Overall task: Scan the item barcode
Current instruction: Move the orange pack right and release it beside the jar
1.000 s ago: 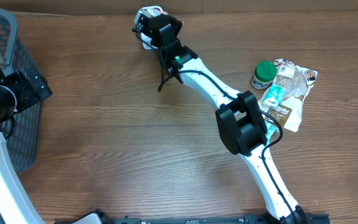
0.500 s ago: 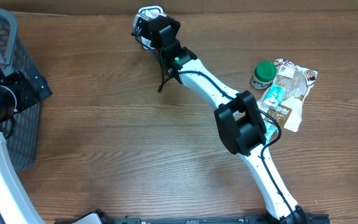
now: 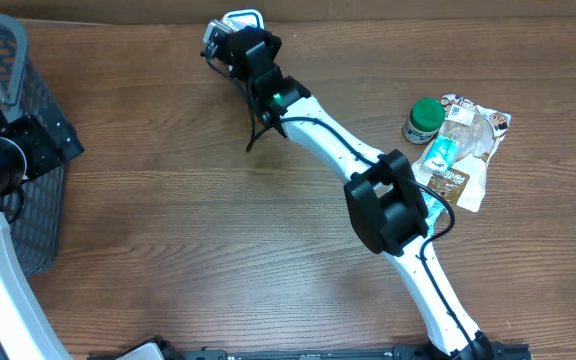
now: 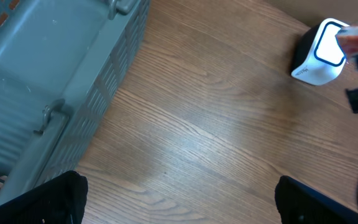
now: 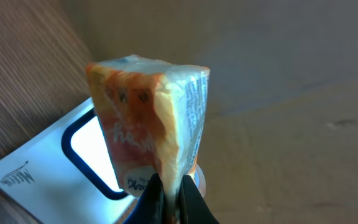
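My right gripper [image 5: 169, 193] is shut on the lower seam of an orange and white snack packet [image 5: 148, 130] and holds it upright. The packet hangs just in front of the lit window of the white barcode scanner [image 5: 55, 162]. From above, the right gripper [image 3: 230, 42] sits at the table's far edge, right beside the scanner [image 3: 245, 18]. The left wrist view has the scanner [image 4: 319, 53] at top right with the orange packet [image 4: 353, 42] near its window. My left gripper [image 4: 188, 205] is open over bare wood, nothing between its fingers.
A grey plastic basket [image 3: 3, 60] stands at the far left, beside the left arm. A green-lidded jar [image 3: 425, 118] and a pile of snack packets [image 3: 465, 150] lie at the right. A brown cardboard wall runs behind the table.
The right gripper has moved a little left and up with the packet, lifting it away from the scanner's window. The left arm has not moved.
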{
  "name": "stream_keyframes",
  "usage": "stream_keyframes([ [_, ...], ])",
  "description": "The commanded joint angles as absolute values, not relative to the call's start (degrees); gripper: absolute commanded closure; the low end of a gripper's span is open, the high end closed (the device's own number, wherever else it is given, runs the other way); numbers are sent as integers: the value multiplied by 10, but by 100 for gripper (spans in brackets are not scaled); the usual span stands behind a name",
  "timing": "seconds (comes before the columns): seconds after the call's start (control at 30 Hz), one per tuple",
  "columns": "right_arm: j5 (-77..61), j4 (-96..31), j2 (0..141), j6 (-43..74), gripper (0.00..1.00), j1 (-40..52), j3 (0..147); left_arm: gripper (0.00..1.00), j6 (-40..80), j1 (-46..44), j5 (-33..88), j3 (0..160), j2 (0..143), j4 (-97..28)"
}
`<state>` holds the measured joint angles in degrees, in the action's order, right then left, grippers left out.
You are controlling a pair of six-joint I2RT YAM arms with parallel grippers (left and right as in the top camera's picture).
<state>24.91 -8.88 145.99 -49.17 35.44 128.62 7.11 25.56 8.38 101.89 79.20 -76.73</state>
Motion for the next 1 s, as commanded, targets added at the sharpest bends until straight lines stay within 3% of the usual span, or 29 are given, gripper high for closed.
stream_keyframes([
  [0.0, 215, -121, 1361, -403, 96, 353, 1286, 1, 73, 258, 89, 1024, 794, -767],
  [0.2, 162, -283, 1251, -248, 96, 352, 1286, 0, 73, 258, 89, 1024, 794, -767],
  [0.6, 162, -738, 1016, 136, 96, 337, 1286, 0, 73, 258, 88, 1024, 794, -767],
  [0.87, 162, -972, 970, 350, 96, 211, 1286, 0, 73, 258, 88, 1024, 794, -767],
  [0.97, 114, -971, 972, 332, 96, 155, 1255, 0, 73, 258, 88, 1024, 794, -767],
])
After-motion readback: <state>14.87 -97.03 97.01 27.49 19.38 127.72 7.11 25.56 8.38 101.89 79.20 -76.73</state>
